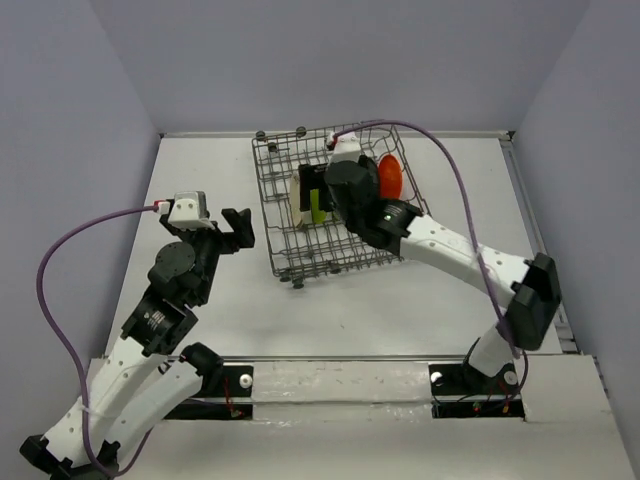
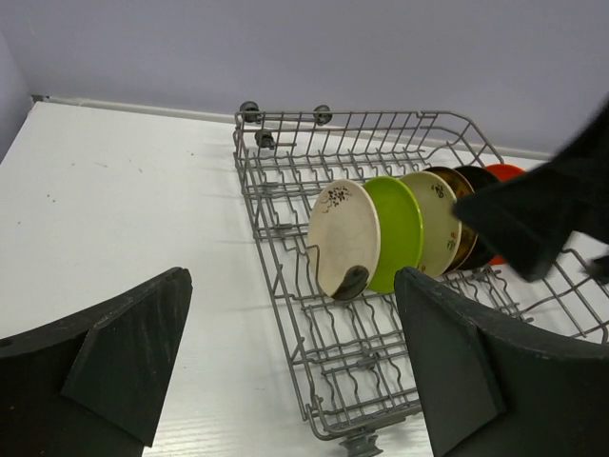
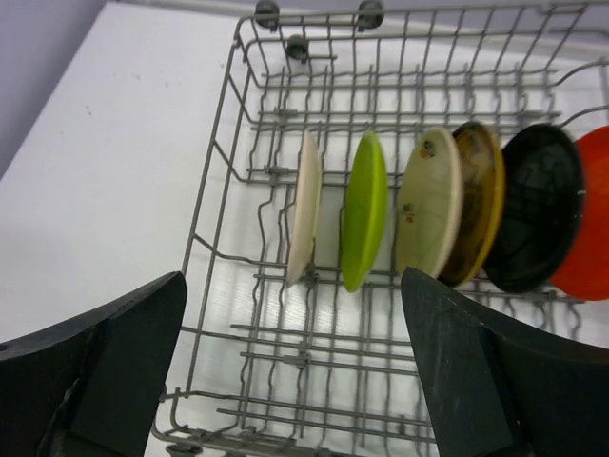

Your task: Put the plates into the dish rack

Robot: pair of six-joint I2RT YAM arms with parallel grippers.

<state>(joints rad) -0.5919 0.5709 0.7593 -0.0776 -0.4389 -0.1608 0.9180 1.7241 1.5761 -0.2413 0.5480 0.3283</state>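
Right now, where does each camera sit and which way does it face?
Top external: above and behind the bases, looking down on the dish rack; left arm and right arm both show.
Left wrist: on the left arm, facing across the table at the rack's side; open left gripper along the bottom.
Right wrist: over the rack, looking down into it; open right gripper along the bottom.
Shared: both wrist views show six plates standing in a row.

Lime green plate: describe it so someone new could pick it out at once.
Look in the large grey wire dish rack. Six round plates stand on edge in a row inside it. The lime green plate has a cream plate on each side and is the only green one.
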